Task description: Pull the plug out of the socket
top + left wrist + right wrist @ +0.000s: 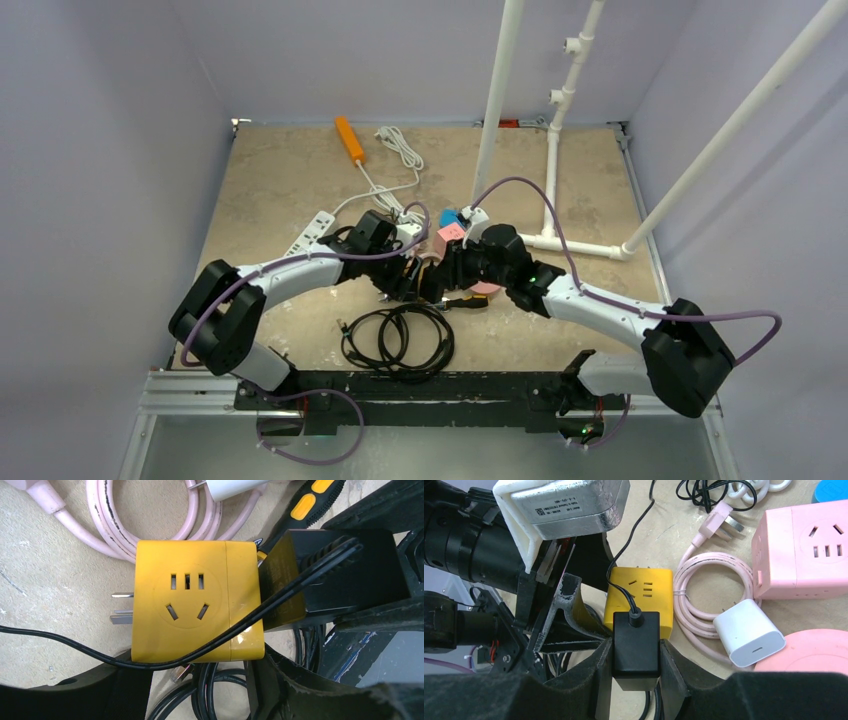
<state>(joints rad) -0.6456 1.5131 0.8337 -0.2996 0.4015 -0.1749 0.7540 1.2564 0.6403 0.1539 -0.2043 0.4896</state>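
Right gripper (pixel 635 654) is closed partway on the black plug (pixel 635 640), pads on both flanks. The plug sits seated in the yellow socket cube (pixel 651 587) just ahead of the fingertips. Left gripper (pixel 197 675) straddles the cube's near end with jaws roughly half apart, can't tell if it's actually biting. Looks like brace-then-pull: needs a firm left hold on the cube, then a straight right-arm draw back along the pins, no twist.

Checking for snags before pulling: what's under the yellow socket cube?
Black cable loops appear to emerge from beneath the lower edge of the yellow socket cube; how far they run underneath is covered by the cube.
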